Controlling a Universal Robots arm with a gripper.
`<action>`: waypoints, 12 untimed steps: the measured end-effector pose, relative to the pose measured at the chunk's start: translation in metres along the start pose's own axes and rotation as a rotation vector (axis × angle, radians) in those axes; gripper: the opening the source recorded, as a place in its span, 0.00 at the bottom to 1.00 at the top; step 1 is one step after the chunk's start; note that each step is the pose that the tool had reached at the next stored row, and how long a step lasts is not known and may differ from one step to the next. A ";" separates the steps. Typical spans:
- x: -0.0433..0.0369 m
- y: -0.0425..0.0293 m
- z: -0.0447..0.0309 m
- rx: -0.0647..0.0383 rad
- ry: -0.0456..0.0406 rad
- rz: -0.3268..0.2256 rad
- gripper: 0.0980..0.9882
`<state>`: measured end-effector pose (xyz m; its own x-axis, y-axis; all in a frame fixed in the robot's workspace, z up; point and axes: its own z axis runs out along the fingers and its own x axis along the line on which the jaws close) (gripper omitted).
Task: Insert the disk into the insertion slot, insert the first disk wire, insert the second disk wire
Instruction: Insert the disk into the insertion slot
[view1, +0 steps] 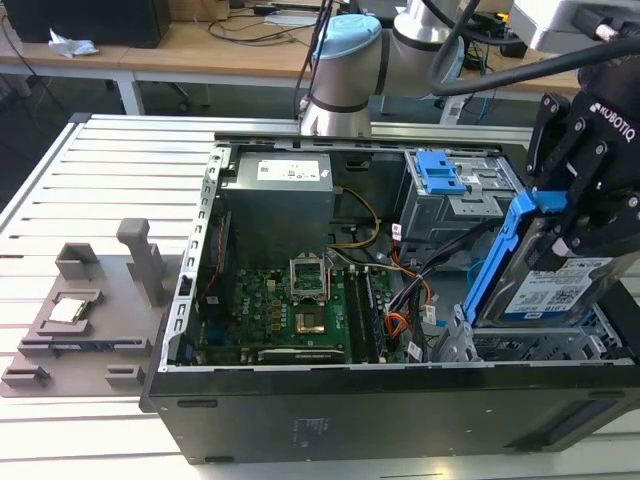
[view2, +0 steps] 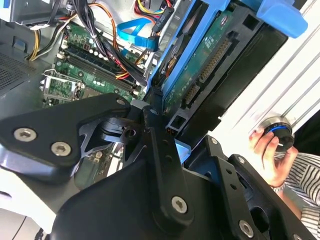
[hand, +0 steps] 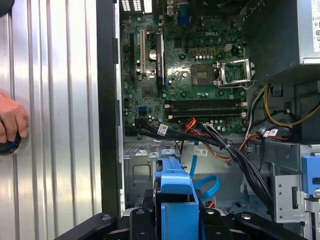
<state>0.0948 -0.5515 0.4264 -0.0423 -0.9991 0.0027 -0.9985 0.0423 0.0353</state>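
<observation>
1. On top of the slatted metal table (view1: 100, 170) lies one open computer case (view1: 300, 420), with one motherboard (view1: 290, 320) showing inside.
2. One robot arm (view1: 345, 70) reaches over the case from the far side.
3. One insertion slot (view1: 520, 345), the low holed cage, sits in the case corner at the exterior view's right. The disk isn't in it yet.
4. One disk (view1: 550, 290), with a blue bracket around it, hangs tilted just above that cage. Its lower edge is close to the cage, but I can't tell if they touch.
5. One gripper (view1: 585, 215) has its jaws pinching the disk at its upper end.
6. My read is that we're on step one, seating the disk. Its connector (view2: 210, 65) looks bare in the second wrist view, so I'd say neither wire is in. Seating it calls for levelling the disk and squaring it with the cage mouth, I reckon.
7. One blue flat cable (hand: 205, 182) lies loose near the cage, next to a bunch of black cables (hand: 240, 160) too tangled to count.
8. One hand (view2: 270, 150) of a person rests off to the side, holding a small round thing (view2: 277, 132).
</observation>
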 end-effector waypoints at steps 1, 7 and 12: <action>0.0000 -0.0001 0.0015 0.000 0.0003 0.000 0.30; -0.0001 -0.0003 0.0142 0.000 0.0005 -0.001 0.30; -0.0001 -0.0006 0.0207 0.000 0.0006 -0.001 0.30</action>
<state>0.0946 -0.5515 0.4057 -0.0416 -0.9991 0.0032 -0.9985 0.0417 0.0354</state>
